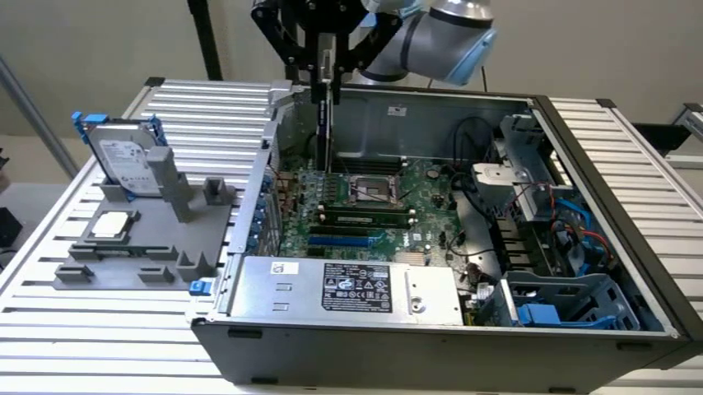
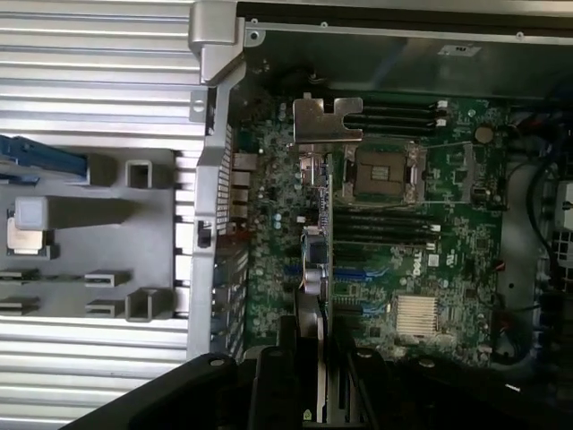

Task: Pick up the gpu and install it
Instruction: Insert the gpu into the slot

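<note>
Exterior view: at upper centre, the thin black-faced gpu [image 1: 329,132] with silver bracket is held edge-on, clamped by the black gripper [image 1: 323,78], above the green motherboard [image 1: 423,218].

The gpu [image 1: 323,123] is hanging upright and edge-on, showing as a thin dark card clamped in the gripper [image 1: 322,72]. It is hovering over the green motherboard [image 1: 368,210] inside the open computer case [image 1: 439,115]. Its silver bracket [image 2: 327,119] is sitting at the end farthest from the grip.

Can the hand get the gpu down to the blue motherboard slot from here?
Probably yes. The hand holds the gpu edge-down over the open case, and the blue slot lies uncovered with nothing standing above it.
</note>
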`<control>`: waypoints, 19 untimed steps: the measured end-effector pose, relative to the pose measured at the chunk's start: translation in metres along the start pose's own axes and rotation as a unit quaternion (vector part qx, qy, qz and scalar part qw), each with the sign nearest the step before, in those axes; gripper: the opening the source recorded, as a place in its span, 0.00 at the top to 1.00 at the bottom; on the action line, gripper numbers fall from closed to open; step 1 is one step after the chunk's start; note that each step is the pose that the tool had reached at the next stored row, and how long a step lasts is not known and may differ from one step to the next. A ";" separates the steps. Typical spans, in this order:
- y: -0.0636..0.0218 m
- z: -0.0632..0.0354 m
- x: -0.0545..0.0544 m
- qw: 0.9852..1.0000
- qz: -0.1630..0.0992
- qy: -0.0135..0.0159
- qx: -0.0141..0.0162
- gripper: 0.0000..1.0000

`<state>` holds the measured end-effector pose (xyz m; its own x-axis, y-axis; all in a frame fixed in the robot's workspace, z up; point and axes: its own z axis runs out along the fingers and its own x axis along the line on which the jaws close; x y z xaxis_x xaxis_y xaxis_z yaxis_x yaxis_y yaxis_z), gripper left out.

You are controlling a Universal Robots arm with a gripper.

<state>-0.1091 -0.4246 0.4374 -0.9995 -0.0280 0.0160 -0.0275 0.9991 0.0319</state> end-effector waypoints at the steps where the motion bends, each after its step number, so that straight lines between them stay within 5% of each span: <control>1: -0.0002 0.0012 -0.004 1.000 0.000 0.000 0.001 1.00; 9: -0.0014 0.0092 -0.040 1.000 0.000 0.000 0.007 1.00; 19: -0.0024 0.0233 -0.062 1.000 0.010 0.001 0.008 1.00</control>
<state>-0.0474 -0.4246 0.4131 -0.9998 -0.0078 0.0180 -0.0075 0.9999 0.0146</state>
